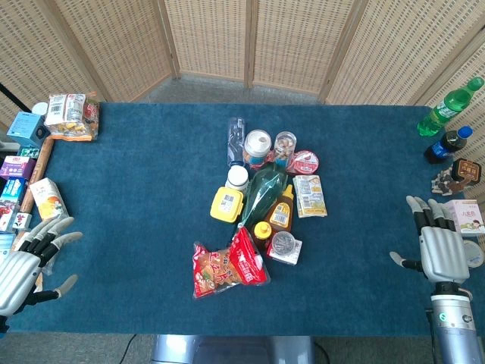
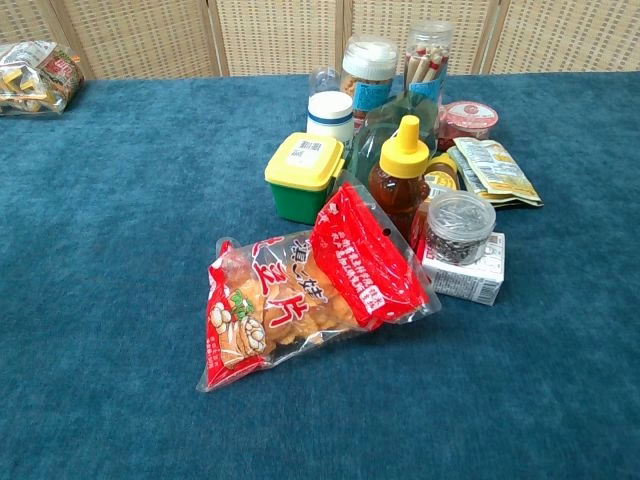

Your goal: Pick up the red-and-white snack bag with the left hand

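A red-and-white snack bag (image 1: 248,258) (image 2: 362,262) lies at the front of the item cluster in the table's middle. It has a clear window showing orange chips (image 1: 216,271) (image 2: 262,315). My left hand (image 1: 29,262) hovers at the table's front left edge, fingers spread, holding nothing, far to the left of the bag. At the front right edge my right hand (image 1: 438,246) is likewise open and empty. Neither hand shows in the chest view.
Right behind the bag stand a yellow-lidded green box (image 1: 226,205) (image 2: 304,175), a honey bottle (image 2: 400,180), a green bottle (image 1: 263,191), jars and a small carton with a cup (image 2: 460,250). Boxes line the left edge (image 1: 47,197). Drink bottles (image 1: 449,106) stand far right.
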### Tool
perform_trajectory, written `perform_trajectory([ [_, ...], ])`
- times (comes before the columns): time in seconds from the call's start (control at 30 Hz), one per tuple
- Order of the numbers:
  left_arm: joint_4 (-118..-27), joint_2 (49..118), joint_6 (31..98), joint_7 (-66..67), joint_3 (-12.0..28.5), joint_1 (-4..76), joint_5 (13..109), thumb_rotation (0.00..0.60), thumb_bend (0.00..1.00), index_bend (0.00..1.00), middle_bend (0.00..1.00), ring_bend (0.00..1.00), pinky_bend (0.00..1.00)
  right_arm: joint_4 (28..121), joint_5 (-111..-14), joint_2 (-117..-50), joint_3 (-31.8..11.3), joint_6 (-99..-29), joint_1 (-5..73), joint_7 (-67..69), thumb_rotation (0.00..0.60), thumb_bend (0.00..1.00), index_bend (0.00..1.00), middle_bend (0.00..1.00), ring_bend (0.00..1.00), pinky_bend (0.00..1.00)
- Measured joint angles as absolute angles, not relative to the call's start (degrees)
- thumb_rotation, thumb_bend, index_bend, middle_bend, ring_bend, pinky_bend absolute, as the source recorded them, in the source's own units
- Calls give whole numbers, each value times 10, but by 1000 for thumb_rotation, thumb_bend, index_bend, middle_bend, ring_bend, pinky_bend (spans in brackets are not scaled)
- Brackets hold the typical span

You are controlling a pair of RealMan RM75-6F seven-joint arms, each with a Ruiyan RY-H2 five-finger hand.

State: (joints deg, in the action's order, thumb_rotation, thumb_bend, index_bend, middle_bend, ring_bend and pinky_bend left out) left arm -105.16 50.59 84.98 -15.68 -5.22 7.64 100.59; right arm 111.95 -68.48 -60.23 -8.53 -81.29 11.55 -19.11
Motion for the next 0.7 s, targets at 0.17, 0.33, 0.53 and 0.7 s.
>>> perform_trajectory([
  [0.17,-1051,505,846,-156,-54,77,1004,600,368,196,65,0,0,1120,-685,-602,-86,-815,113,-189,600,0,0,95,0,0],
  [0.33,-1052,503,851,-152,-56,74,1009,600,366,195,65,0,0,1122,-692,-601,-82,-817,110,-184,600,0,0,96,0,0],
  [0.53,-1056,501,833,-152,-55,83,1007,600,362,167,58,0,0,1125,-696,-599,-79,-822,103,-178,600,0,0,94,0,0],
  [0.7,-1069,500,790,-140,-50,108,1003,600,306,118,49,0,0,1131,-700,-595,-77,-826,98,-176,599,0,0,94,0,0],
])
